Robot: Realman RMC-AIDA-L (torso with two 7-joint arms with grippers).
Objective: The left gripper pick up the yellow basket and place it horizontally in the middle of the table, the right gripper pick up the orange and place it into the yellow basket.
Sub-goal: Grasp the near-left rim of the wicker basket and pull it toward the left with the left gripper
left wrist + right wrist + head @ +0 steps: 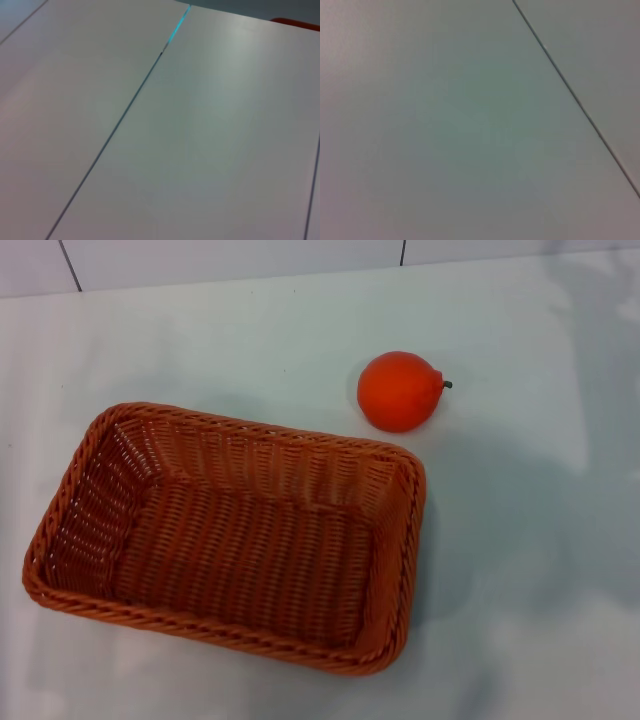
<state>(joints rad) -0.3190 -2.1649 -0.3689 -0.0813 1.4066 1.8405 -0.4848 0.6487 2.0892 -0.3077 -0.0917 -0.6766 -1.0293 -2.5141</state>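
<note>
The basket (230,535), an orange-brown woven rectangle with a braided rim, lies empty on the white table (530,570) at the left-centre of the head view, slightly skewed. The orange (400,391) sits on the table just beyond the basket's far right corner, apart from it, its small dark stem pointing right. A thin orange sliver (295,21) at the edge of the left wrist view may be the basket's rim. Neither gripper shows in any view.
A wall of white panels with dark seams (70,265) runs along the table's far edge. Both wrist views show pale flat panels crossed by a dark seam (115,130) (575,97).
</note>
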